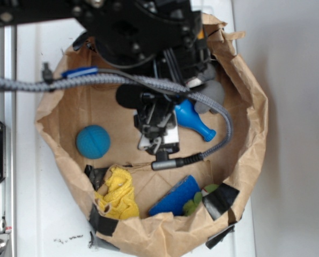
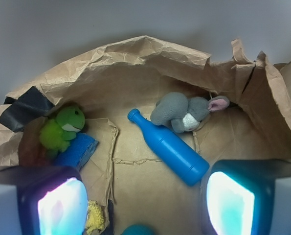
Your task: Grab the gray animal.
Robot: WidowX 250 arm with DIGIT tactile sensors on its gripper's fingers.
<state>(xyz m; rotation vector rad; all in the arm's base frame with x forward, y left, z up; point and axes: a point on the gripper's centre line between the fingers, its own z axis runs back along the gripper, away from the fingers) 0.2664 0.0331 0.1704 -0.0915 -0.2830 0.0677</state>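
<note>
Gray plush bunny [image 2: 184,113] against the paper wall, touching the blue bottle [image 2: 168,147]; likely light, soft, squashy; best pinched across the rounded body; gripper [image 2: 143,200] spread, empty.

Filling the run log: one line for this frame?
phase: approach | tool: open, empty | gray animal: against bag wall, touching blue bottle | grasp: not yet
</note>
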